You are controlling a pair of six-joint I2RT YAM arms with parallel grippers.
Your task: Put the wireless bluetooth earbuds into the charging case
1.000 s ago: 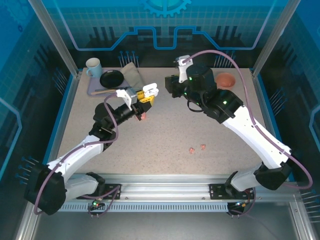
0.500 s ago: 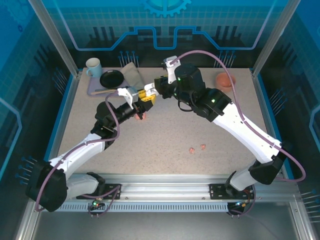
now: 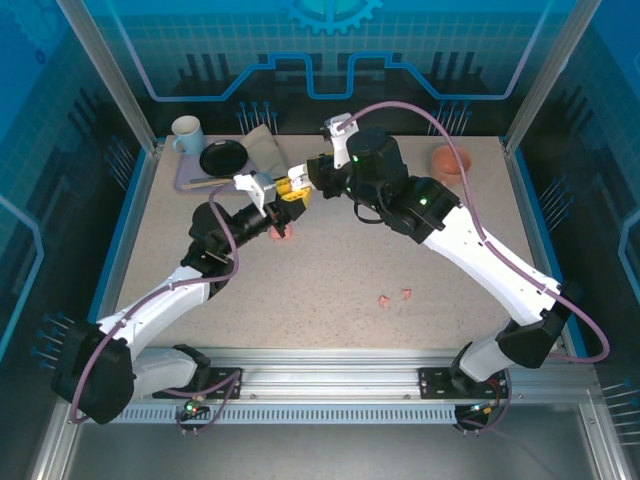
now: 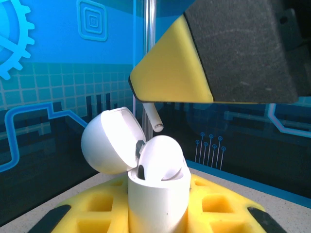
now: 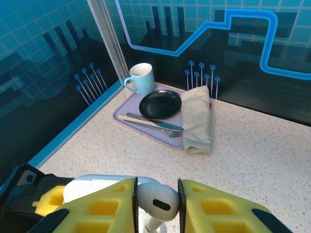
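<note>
Right end effector (image 5: 155,208) pinching white earbud (image 5: 156,196) above open case (image 4: 158,194); left end effector (image 4: 158,219) clenched on case.

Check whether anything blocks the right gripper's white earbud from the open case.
Nothing visible. The earbud hangs stem-down above the case, its lid swung aside. Another bud sits in it.
</note>
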